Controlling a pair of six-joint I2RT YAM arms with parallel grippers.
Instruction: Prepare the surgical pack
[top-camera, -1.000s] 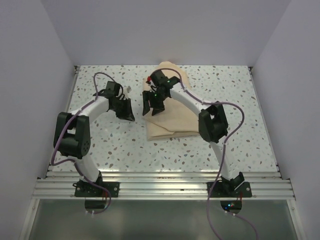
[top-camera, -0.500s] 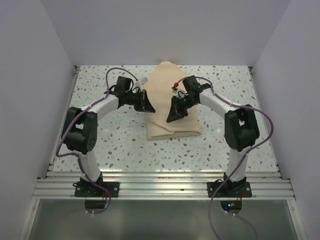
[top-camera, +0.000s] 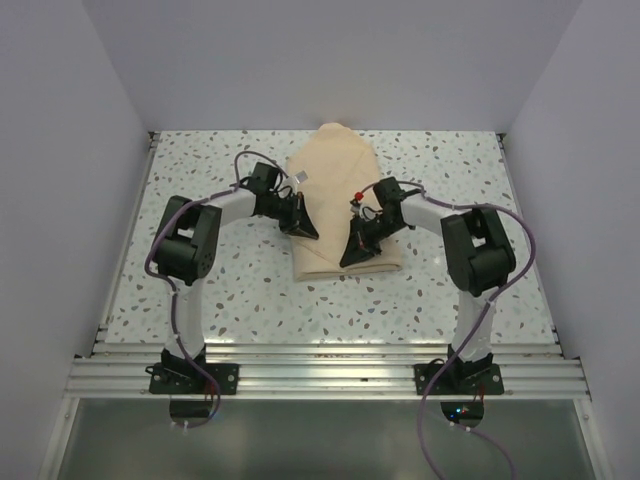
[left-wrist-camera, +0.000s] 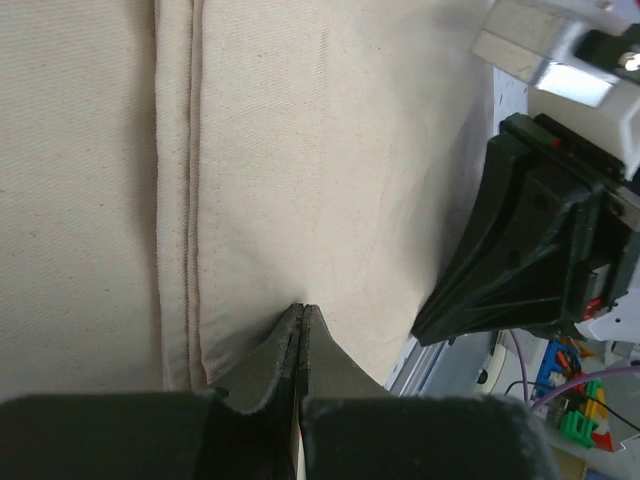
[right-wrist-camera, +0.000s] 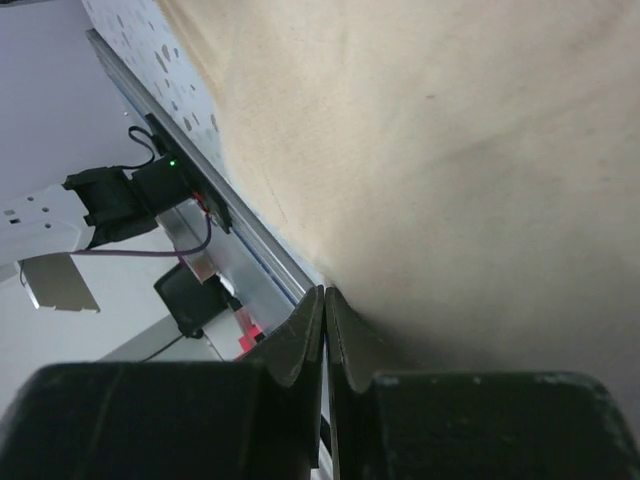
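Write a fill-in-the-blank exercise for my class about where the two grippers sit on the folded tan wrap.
On the white speckled table, the number of grippers touching the folded tan cloth wrap is ___. In the top view, the black left gripper meets the wrap near its ___ edge. The black right gripper has its jaws ___.
Missing words: two; left; shut.

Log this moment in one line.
left hand: shut, on wrap left side | right hand: shut, at wrap near edge | wrap: folded
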